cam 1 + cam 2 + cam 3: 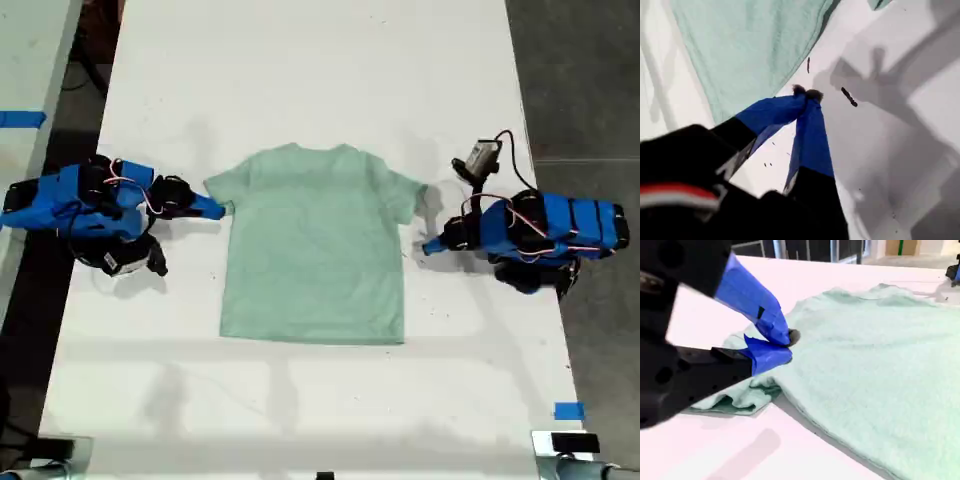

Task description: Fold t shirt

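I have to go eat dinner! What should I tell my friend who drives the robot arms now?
My first gripper: shut, tips on the bare table just off the shirt's edge on the exterior view's right, holding nothing.
My second gripper: jaws together at the sleeve on the exterior view's left; I cannot tell whether cloth is pinched.
The t shirt: spread flat mid-table, neck toward the exterior view's top.
Done: nothing folded yet.
Left: every fold.

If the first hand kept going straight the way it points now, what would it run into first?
Probably the t-shirt: my first hand is shut, its tips over bare table, aimed at the shirt's near side edge. Its height is unclear, so it might slide over.
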Robot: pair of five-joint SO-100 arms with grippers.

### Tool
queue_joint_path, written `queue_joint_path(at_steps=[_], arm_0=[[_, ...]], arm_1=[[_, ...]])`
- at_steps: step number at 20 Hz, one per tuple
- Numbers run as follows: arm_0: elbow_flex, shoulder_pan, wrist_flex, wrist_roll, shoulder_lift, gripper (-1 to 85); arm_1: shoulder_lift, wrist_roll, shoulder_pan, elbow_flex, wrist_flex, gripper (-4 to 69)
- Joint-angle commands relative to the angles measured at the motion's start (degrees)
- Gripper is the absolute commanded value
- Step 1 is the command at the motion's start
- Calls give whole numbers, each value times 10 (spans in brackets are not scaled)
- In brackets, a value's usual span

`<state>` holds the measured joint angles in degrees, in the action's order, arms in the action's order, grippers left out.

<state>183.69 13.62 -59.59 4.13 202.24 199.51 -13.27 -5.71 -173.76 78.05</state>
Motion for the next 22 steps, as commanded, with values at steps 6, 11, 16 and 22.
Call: queue_joint_path(at_steps=[6,11,16,22], arm_0=[[6,-4,6,1,4,-1],[6,-4,6,1,4,-1],[6,-4,6,1,4,-1],[6,-3,6,2,4,-1]], arm_1=[[12,4,1,-37,2,-8],[11,7,-3,-37,2,-7],[11,14,0,-28,14,-7],[-196,8,-34,237,115,-7]])
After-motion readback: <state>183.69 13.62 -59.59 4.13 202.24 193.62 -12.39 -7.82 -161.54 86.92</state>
